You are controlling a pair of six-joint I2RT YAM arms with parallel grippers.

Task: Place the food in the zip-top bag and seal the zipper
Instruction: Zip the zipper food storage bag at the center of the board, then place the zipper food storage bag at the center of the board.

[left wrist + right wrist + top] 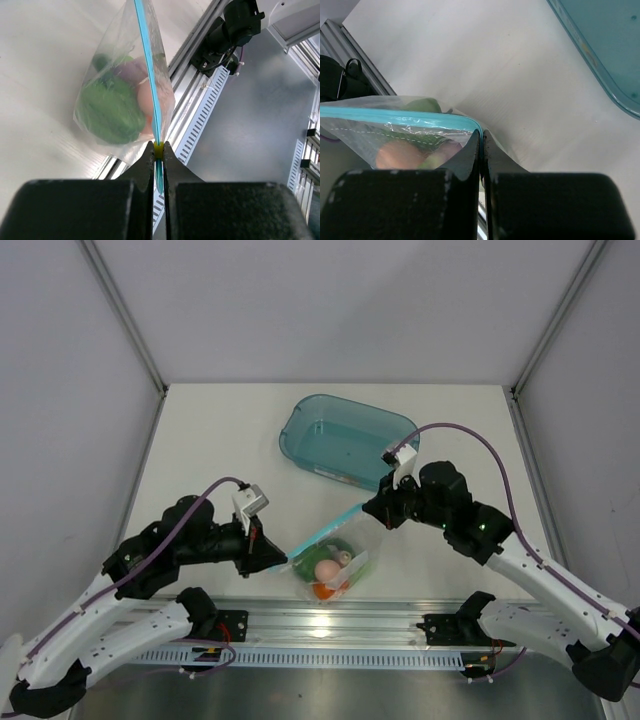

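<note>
Low centre in the overhead view, the zip-top bag (345, 562) hangs taut between the arms with the toy vegetables (327, 574) inside. The left gripper (283, 559) and right gripper (369, 506) each pinch one end of its zipper (325, 533). Sealing seems the step in hand. Next, I'd guess, comes the left gripper letting go of the strip.

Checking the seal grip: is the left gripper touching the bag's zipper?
Touching. The left wrist view shows the left gripper shut on the zipper.
</note>
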